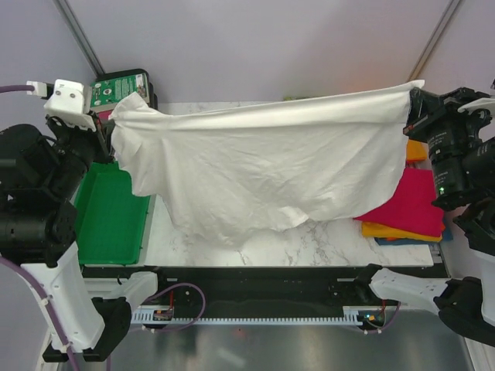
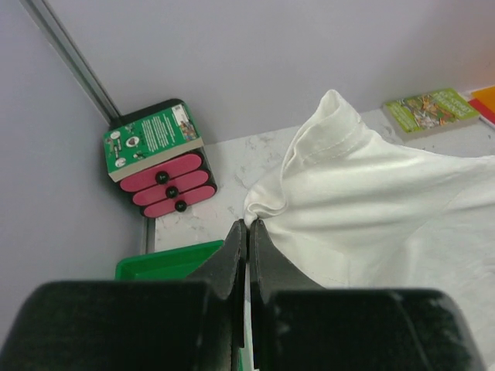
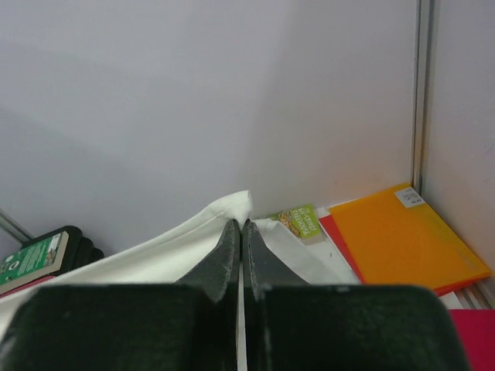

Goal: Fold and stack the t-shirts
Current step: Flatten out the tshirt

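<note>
White t-shirt (image 1: pixel 263 166) — partly over magenta t-shirt (image 1: pixel 414 202)

T-shirt (image 1: pixel 263 166) spans from left claw (image 2: pixel 248 223) to right claw (image 3: pixel 241 223), above folded stack (image 1: pixel 414 202).

A white t-shirt (image 1: pixel 263 162), magenta t-shirt (image 1: pixel 414 202), orange t-shirt (image 1: pixel 387 230), green tray (image 1: pixel 108 209), green book (image 2: pixel 429 110), white table (image 1: pixel 332 243) veined grey like marble

Left fingers (image 2: pixel 232 259), right fingers (image 3: pixel 230 255) clamped tight
</note>
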{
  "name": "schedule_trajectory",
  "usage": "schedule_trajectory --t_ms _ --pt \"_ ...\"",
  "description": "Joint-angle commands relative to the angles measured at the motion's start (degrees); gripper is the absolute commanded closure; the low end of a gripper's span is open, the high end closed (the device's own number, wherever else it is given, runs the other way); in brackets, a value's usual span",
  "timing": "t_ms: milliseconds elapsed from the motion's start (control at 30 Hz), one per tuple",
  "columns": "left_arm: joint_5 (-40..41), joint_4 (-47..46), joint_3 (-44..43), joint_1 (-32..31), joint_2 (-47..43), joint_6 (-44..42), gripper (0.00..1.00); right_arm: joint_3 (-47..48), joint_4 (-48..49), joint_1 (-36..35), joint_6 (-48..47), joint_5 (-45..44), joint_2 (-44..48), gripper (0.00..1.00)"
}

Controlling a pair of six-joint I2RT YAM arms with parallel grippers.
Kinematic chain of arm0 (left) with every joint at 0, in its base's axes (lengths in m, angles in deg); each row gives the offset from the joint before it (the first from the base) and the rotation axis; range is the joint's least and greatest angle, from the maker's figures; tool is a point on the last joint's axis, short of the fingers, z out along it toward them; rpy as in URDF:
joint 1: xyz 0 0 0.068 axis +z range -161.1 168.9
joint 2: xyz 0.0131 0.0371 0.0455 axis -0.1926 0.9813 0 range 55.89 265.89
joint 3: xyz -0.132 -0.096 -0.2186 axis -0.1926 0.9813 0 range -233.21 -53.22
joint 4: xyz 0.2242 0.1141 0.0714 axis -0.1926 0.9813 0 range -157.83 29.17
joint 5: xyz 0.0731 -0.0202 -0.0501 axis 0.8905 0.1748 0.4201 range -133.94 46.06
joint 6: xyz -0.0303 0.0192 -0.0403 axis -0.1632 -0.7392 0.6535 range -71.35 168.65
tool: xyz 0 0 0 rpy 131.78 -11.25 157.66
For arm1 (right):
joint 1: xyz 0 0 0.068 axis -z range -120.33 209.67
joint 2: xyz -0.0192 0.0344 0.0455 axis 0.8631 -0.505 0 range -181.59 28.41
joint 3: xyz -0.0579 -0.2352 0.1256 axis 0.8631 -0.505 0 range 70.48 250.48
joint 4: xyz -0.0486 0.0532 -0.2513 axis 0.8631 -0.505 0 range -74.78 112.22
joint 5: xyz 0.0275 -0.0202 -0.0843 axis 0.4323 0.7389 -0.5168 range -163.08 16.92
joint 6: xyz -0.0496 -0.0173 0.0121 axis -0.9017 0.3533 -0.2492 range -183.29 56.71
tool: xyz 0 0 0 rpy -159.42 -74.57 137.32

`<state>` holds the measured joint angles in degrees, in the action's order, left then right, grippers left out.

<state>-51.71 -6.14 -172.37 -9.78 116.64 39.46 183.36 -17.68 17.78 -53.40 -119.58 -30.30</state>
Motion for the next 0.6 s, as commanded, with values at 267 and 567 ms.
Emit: schedule_trajectory --t_ms 267,567 --pt "-4.53 -0.95 21.41 0.61 -1.86 -2.14 0.98 4.93 7.19 -0.12 2.24 6.59 -8.19 1.00" --pt "-5.50 -2.80 28.71 0.61 -3.45 -3.73 0.98 2.54 -6.81 -0.12 4.35 5.88 -13.28 1.00"
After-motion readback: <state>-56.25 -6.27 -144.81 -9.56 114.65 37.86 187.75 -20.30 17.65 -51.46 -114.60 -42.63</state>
